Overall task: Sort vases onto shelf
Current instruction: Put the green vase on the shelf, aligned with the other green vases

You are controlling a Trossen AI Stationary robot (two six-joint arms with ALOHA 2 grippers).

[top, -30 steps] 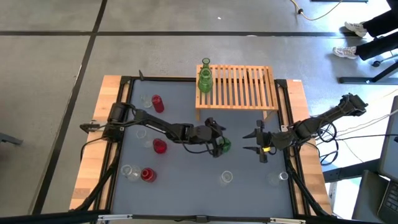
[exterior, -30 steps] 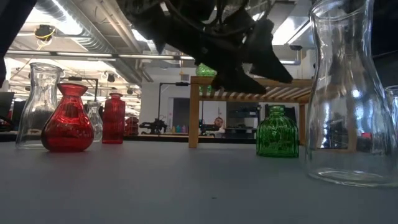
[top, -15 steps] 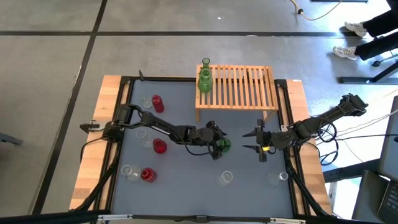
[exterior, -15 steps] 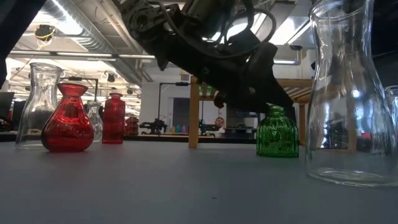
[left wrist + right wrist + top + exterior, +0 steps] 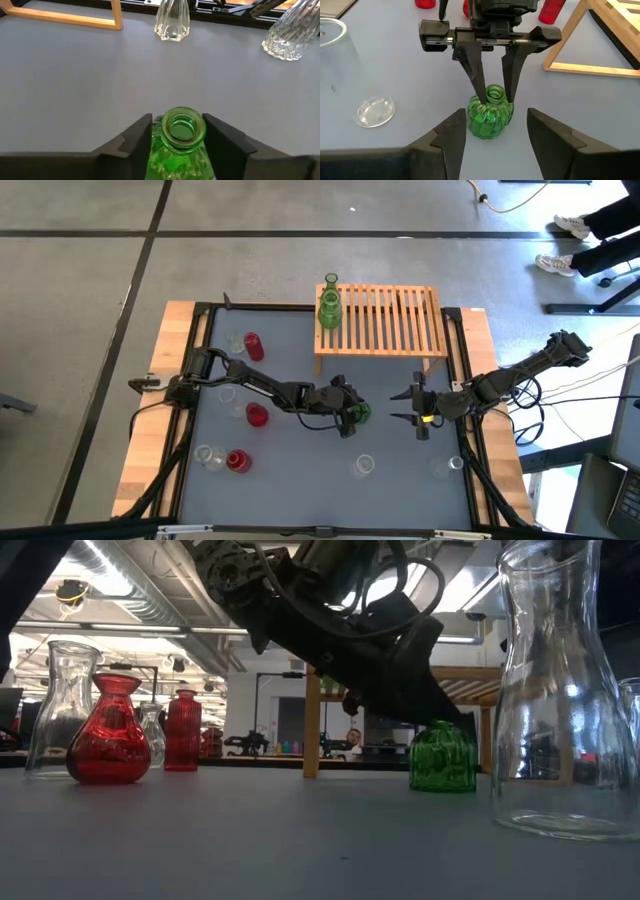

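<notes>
Tabletop [image 5: 300, 470] still crowded: your shelf [image 5: 385, 320] has one green vase [image 5: 329, 305]; left gripper [image 5: 494, 86] jaws pinch squat green vase [image 5: 490, 112]; right gripper [image 5: 495, 131] jaws apart.

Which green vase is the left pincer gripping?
The squat green vase on the table, its neck between the left pincer fingers. The tall green vase stands untouched on the shelf.

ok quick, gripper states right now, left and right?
Left gripper: shut on the neck of the squat green vase, which stands on the table.
Right gripper: open, holding nothing, waiting just beside that vase.
</notes>
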